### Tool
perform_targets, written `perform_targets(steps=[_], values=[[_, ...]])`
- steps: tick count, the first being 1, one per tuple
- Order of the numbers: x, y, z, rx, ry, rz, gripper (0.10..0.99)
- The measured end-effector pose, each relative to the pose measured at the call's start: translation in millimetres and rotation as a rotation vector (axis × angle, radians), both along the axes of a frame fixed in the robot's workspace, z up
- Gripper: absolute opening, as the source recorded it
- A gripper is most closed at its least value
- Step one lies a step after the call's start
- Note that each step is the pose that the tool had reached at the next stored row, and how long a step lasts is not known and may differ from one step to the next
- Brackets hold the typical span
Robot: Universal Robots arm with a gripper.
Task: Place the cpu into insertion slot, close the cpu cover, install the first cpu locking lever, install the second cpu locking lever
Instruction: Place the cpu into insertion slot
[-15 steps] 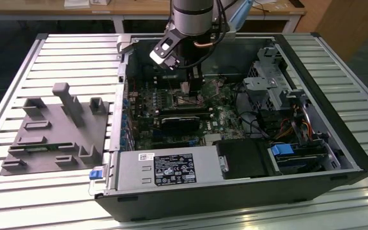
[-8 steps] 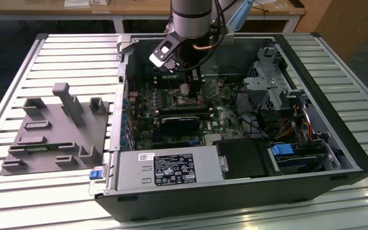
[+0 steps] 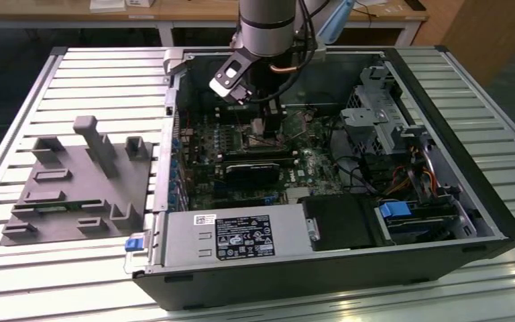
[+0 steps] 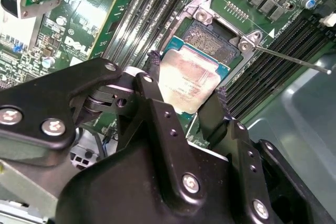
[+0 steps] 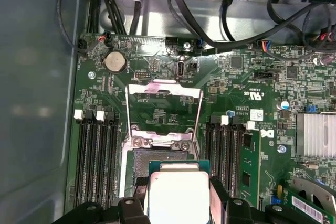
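My gripper (image 4: 185, 85) is shut on the cpu (image 4: 195, 72), a flat square chip with a silver-grey top, one black finger (image 4: 152, 72) on each of two opposite edges. The chip hangs just above the insertion slot (image 4: 212, 45), partly overlapping its dark pin field. In the first wrist view the cpu (image 5: 178, 192) covers most of the slot (image 5: 142, 162), and the cpu cover (image 5: 164, 88) stands flipped open beyond it. A thin locking lever (image 4: 294, 60) sticks out from the socket corner. In the exterior view the gripper (image 3: 259, 131) reaches down into the open computer case.
Long black memory slots (image 5: 97, 161) flank the socket on both sides. Black cables (image 5: 184, 14) hang along the board's far edge. Near the socket lies a dark block (image 3: 253, 168). A power supply (image 3: 231, 238), a drive cage (image 3: 374, 114) and a grey fixture (image 3: 78, 181) stand around.
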State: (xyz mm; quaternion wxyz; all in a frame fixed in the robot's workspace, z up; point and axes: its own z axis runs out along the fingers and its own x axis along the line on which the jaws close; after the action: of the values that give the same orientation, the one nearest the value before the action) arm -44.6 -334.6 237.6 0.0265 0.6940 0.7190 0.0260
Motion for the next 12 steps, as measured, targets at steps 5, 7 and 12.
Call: perform_targets(steps=[5,7,12], values=[[-0.1,1.7,-4.1,-0.002,0.0000,0.009,0.541],[-0.1,2.2,-5.8,-0.003,0.0000,0.009,0.541],[-0.1,2.5,-10.2,-0.004,0.0000,0.008,0.541]])
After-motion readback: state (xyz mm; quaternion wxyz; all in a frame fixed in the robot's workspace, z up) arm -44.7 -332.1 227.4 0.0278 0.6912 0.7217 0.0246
